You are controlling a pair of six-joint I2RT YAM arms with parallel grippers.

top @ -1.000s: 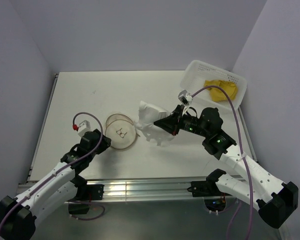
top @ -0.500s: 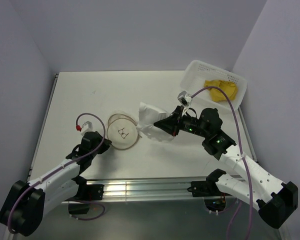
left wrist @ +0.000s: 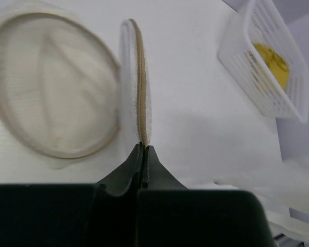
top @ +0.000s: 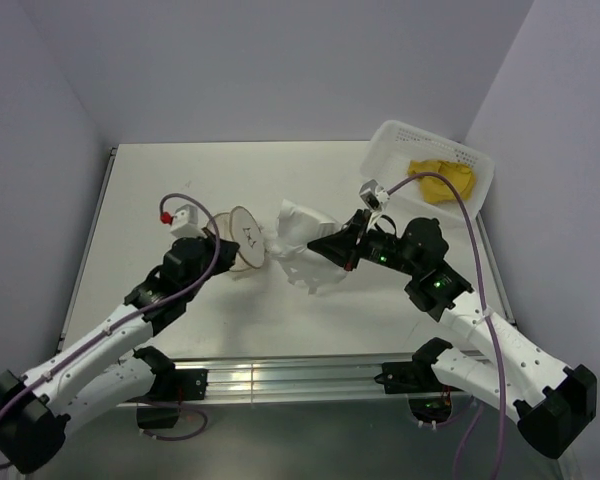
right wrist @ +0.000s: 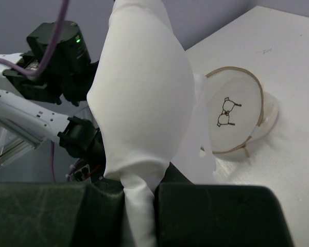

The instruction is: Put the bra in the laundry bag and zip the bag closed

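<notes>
The laundry bag's round base (left wrist: 51,92) lies open on the table. Its flap lid (top: 246,235) stands lifted on edge, and a small dark line drawing shows on the face. My left gripper (left wrist: 143,147) is shut on the lid's tan zipped rim (left wrist: 139,103). The mustard-yellow bra (top: 442,180) lies in the white basket (top: 400,135) at the far right, with neither gripper touching it. My right gripper (right wrist: 139,198) is shut on a bulging white fabric piece (right wrist: 139,92), held up just right of the lid. Whether that piece belongs to the bag I cannot tell.
The perforated basket (left wrist: 247,62) sits at the table's far right corner against the right wall. Purple-grey walls close in the table on three sides. Both arms reach toward the middle of the white table (top: 160,190).
My left gripper closed on the lid's rim and raised the lid from lying flat to standing on edge, moving up and right. The right arm and its white fabric stayed put.
</notes>
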